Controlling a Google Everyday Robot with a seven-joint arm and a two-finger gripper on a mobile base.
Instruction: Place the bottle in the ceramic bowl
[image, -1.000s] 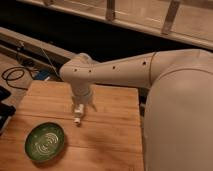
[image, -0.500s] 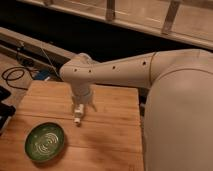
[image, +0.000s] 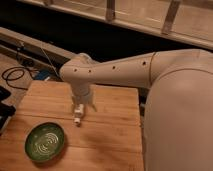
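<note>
The small whitish bottle (image: 77, 116) is on the wooden table (image: 115, 130), well below my gripper (image: 81, 107), with its pale cap end pointing toward the table's front. The gripper hangs down from the white arm over the middle of the table, and the wrist hides the bottle's upper part. The bottle is not lifted but resting on the wood. The green ceramic bowl (image: 45, 141), with pale swirl marks inside, sits at the front left of the table. It is below and to the left of the gripper, and there is nothing in it.
My large white arm and body (image: 175, 110) fill the right side of the view. Black cables (image: 15, 75) lie on the floor at the left beyond the table's edge. A dark rail (image: 35, 45) runs behind the table.
</note>
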